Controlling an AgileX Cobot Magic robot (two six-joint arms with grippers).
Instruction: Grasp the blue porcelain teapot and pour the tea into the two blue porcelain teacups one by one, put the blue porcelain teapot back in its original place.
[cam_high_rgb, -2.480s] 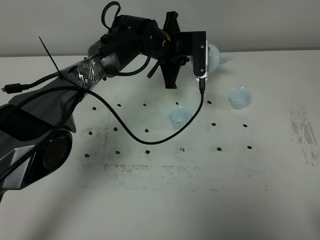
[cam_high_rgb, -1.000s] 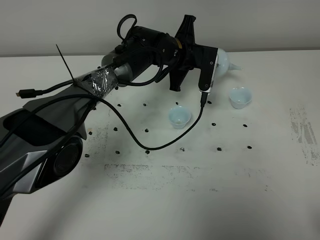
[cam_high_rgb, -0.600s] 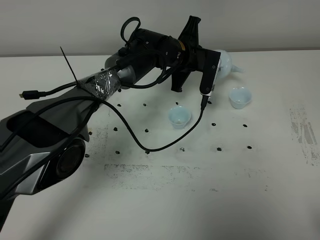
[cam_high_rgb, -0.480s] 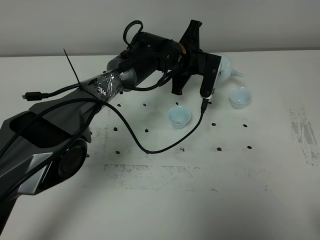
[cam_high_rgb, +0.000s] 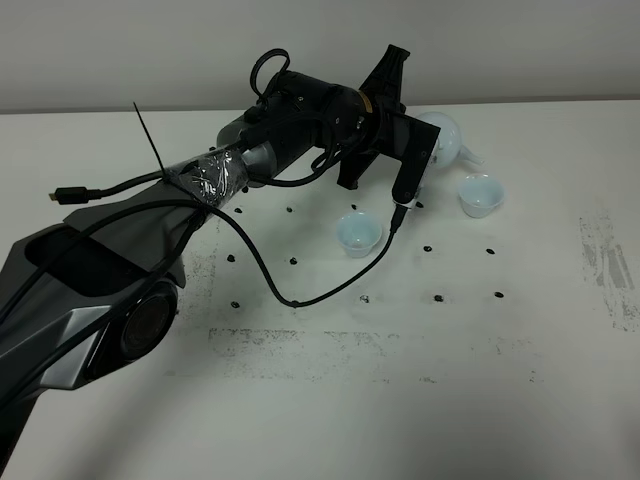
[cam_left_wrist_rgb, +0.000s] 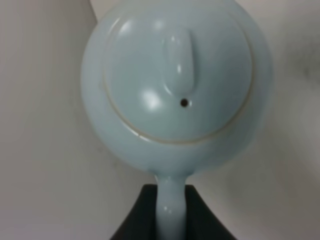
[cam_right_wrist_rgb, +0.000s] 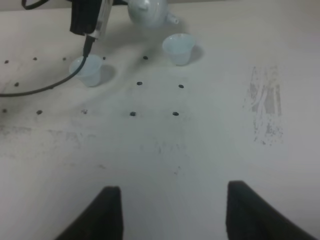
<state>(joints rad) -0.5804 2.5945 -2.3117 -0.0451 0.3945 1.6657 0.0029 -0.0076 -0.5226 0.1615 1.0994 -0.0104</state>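
The blue porcelain teapot (cam_high_rgb: 447, 134) hangs above the table at the back, tilted, with its spout dipping toward the right teacup (cam_high_rgb: 479, 194). My left gripper (cam_high_rgb: 424, 132) is shut on the teapot's loop handle. In the left wrist view the domed lid (cam_left_wrist_rgb: 177, 75) fills the frame and the handle runs down between the dark fingers of that gripper (cam_left_wrist_rgb: 170, 202). The second teacup (cam_high_rgb: 358, 232) stands to the left, under the arm's cable. My right gripper (cam_right_wrist_rgb: 175, 215) is open and empty, high over the near table. It sees the teapot (cam_right_wrist_rgb: 148, 11) and both cups (cam_right_wrist_rgb: 178, 48) (cam_right_wrist_rgb: 87, 71) far ahead.
The white table (cam_high_rgb: 400, 380) carries a grid of small black dots and scuffed patches, one of them at the right edge (cam_high_rgb: 605, 265). A black cable (cam_high_rgb: 300, 290) loops down from the left wrist past the left cup. A grey wall stands behind the table.
The left arm has carried the teapot to the right and rolled it. The spout has dropped toward the right teacup. Neither cup has moved.
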